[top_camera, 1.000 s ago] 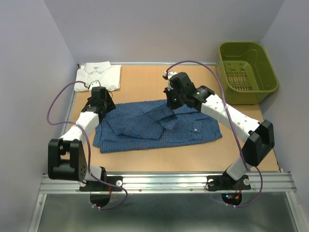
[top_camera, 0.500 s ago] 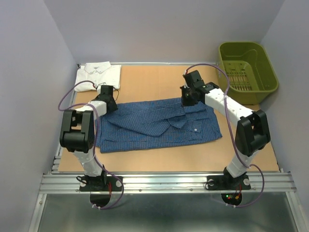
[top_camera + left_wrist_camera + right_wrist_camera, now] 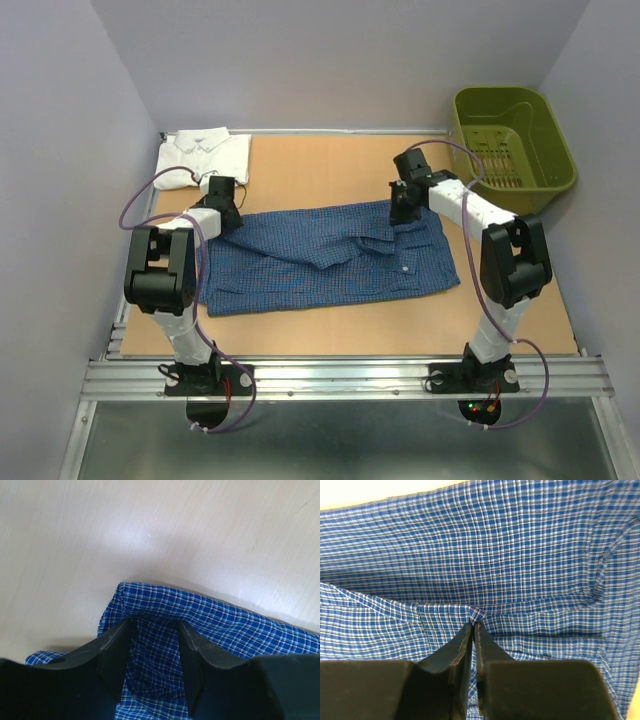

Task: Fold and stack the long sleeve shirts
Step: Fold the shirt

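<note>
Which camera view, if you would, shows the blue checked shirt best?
The top external view: the blue checked shirt lies nearly whole in frame. Left wrist shows only one edge; right wrist, a close patch.

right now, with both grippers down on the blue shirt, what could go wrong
1. The left gripper stands open around a corner of the blue shirt. A lift now would likely raise only the right side and twist the cloth.
2. The right gripper is shut on just a thin ridge of cloth, which may slip out.
3. The white shirt lies close behind the left gripper, so a sweep that way could rumple it.
</note>
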### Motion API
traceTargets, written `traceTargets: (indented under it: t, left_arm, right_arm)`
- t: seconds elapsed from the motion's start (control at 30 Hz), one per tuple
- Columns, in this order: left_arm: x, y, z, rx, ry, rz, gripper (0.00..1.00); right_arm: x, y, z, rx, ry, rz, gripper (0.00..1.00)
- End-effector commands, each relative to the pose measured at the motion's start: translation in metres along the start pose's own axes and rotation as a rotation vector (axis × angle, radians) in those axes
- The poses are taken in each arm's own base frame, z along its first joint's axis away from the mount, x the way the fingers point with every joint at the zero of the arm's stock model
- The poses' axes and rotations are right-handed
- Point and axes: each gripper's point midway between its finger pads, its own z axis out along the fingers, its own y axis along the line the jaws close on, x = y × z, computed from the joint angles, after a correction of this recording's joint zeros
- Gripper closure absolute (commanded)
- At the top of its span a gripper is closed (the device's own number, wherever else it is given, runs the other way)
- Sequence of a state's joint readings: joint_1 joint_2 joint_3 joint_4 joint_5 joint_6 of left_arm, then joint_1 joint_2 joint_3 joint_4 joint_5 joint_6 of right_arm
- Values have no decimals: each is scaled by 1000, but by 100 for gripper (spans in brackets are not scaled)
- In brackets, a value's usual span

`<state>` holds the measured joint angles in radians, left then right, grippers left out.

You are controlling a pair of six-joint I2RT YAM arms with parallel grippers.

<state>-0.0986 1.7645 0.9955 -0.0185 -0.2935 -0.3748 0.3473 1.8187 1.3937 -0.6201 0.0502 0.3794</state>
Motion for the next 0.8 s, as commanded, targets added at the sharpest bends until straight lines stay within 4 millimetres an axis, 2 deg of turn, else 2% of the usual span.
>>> traceTargets:
  t: [0.0, 0.03, 0.07, 0.2, 0.37, 0.4, 0.5, 0.57, 0.6, 0.63, 0.73, 0.77]
  left_arm:
    - [-35, -2, -20, 6, -107, -42, 44]
    - [-40, -3, -22, 15, -129, -51, 44]
    - [-44, -3, -27, 20, -147, -58, 40]
    - [-59, -4, -42, 48, -201, -73, 27]
    - [-79, -5, -74, 101, -280, -98, 14]
    - [-87, -7, -87, 130, -306, -112, 11]
    - [-92, -14, -117, 187, -330, -130, 10]
    - [-83, -18, -128, 208, -306, -126, 9]
    - [-79, -27, -139, 247, -304, -124, 10]
    - [-66, -29, -140, 257, -270, -132, 10]
    - [-47, -36, -149, 307, -224, -160, 9]
    - [-36, -35, -148, 319, -199, -182, 10]
  right_arm:
    - [-25, 9, 5, -7, -59, 15, 83]
    - [-33, 13, 4, -14, -73, 17, 77]
    - [-35, 14, 6, -10, -75, 21, 63]
    - [-44, 14, -7, -10, -117, 24, 41]
    - [-42, 23, -37, -99, -157, -23, 38]
    - [-37, 22, -45, -115, -162, -20, 38]
    - [-25, 18, -51, -123, -168, 19, 38]
    - [-17, 15, -50, -124, -167, 50, 38]
    - [-18, 14, -50, -115, -185, 93, 38]
    - [-9, 8, -46, -98, -176, 117, 38]
    - [-5, 6, -43, -114, -204, 218, 38]
    - [5, 3, -41, -137, -187, 266, 38]
